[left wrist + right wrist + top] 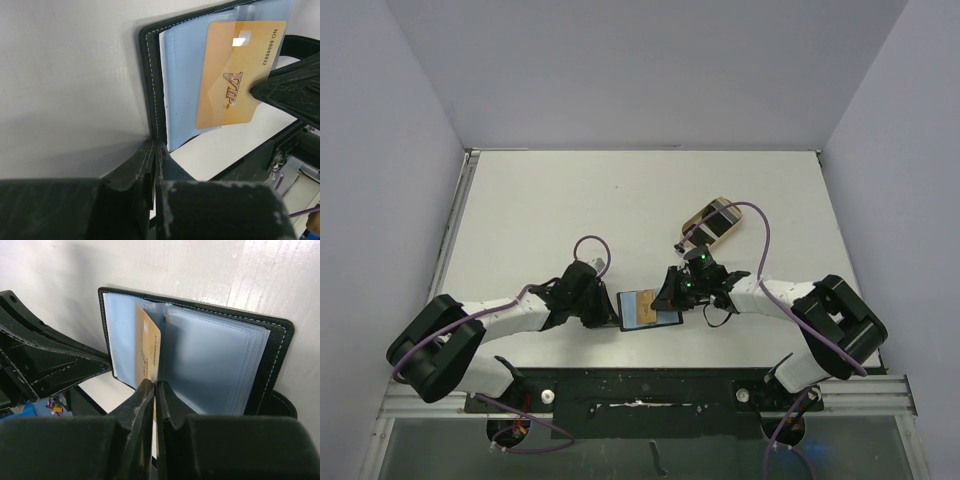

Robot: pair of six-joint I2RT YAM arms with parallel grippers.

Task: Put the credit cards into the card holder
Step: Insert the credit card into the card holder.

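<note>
**Inserting the Tan-Gold Card**

We are clamping the left gripper [156,150] on the card holder [152,75] cover edge. The right gripper [154,390] is pinching the tan-gold card [147,352], which is standing just ahead of its fingertips among the open sleeves [210,365]. Next, we judge, comes aligning it with a pocket and pushing; the floppy sleeves may be obstructing. A dark card [723,228] is lying in the beige tray [698,216], well beyond the right gripper.

White counter [570,210]: beige oval tray [692,219] noted right of centre; open card holder [645,312] seen at near edge.
</note>
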